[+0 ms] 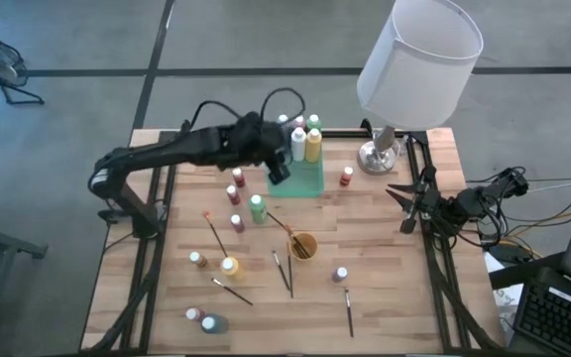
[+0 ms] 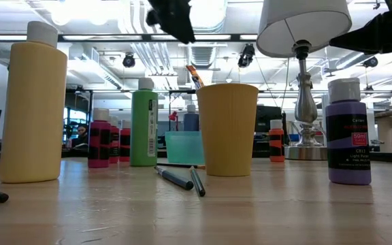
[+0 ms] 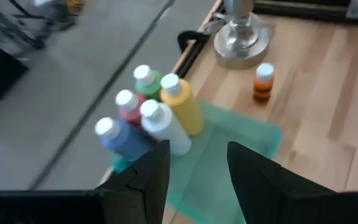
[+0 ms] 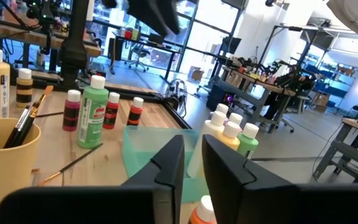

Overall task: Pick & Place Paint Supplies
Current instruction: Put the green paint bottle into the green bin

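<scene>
My left gripper [image 3: 197,152] hangs open and empty above the translucent green tray [image 3: 229,134], over its near end [image 1: 279,175]. White, yellow, green, red and blue paint bottles [image 3: 157,115] stand clustered at the tray's far end. More bottles stand on the wood: red ones [image 1: 236,185], a green one [image 1: 257,208], a yellow one [image 1: 229,266] and a purple one [image 1: 340,274]. Thin brushes [image 1: 284,270] lie flat on the table, and others stick out of the orange-yellow cup [image 1: 302,245]. My right gripper [image 4: 193,146] waits at the table's right edge [image 1: 402,203], a narrow gap between its fingers, holding nothing.
A lamp with a silver base [image 1: 380,154] and a wide white shade [image 1: 419,59] stands at the far right, close to the tray. An orange-red bottle [image 1: 346,177] stands between tray and lamp. A pink bottle [image 1: 193,314] and a blue one [image 1: 213,323] stand near the front left.
</scene>
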Available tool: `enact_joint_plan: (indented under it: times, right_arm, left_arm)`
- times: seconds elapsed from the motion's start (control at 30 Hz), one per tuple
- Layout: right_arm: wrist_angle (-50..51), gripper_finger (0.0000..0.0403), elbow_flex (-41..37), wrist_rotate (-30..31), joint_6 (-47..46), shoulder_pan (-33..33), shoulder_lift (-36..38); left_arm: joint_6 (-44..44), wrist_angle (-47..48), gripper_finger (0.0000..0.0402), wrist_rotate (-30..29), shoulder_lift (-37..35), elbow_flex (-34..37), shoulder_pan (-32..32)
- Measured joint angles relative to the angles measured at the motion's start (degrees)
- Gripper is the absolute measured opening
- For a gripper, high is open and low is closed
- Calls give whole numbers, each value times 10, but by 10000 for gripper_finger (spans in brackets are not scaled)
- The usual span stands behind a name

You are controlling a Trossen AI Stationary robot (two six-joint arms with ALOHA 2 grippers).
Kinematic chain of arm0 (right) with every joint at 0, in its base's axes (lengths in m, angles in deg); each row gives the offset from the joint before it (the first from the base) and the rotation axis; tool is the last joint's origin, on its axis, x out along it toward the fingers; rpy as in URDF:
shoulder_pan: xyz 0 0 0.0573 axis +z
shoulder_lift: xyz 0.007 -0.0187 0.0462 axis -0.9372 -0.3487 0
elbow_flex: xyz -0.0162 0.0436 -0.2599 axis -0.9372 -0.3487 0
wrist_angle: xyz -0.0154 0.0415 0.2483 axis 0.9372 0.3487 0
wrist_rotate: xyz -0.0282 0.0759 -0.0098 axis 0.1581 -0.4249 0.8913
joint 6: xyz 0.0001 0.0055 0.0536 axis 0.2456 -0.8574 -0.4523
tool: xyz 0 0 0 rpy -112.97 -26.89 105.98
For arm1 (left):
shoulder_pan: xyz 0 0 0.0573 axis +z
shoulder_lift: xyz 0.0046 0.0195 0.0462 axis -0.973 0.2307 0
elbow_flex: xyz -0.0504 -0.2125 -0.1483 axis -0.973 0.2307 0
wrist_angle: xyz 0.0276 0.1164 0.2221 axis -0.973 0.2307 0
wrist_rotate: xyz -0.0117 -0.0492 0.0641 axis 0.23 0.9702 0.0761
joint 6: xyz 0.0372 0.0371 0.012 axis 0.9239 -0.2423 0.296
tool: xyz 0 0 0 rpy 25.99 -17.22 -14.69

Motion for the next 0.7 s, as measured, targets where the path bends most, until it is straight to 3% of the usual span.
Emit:
enact_joint_plan:
  times: [0.17, 0.37, 0.7]
  right_arm:
    - [0, 45, 0, 0, 0, 0, 0]
    - [0, 48, 0, 0, 0, 0, 0]
    - [0, 80, 0, 0, 0, 0, 0]
  left_arm:
    - [-14, 52, 165, -56, -15, 12, -62]
    - [-42, 52, 165, -61, -50, 71, -116]
    - [-140, -46, 165, -60, -180, 279, -154]
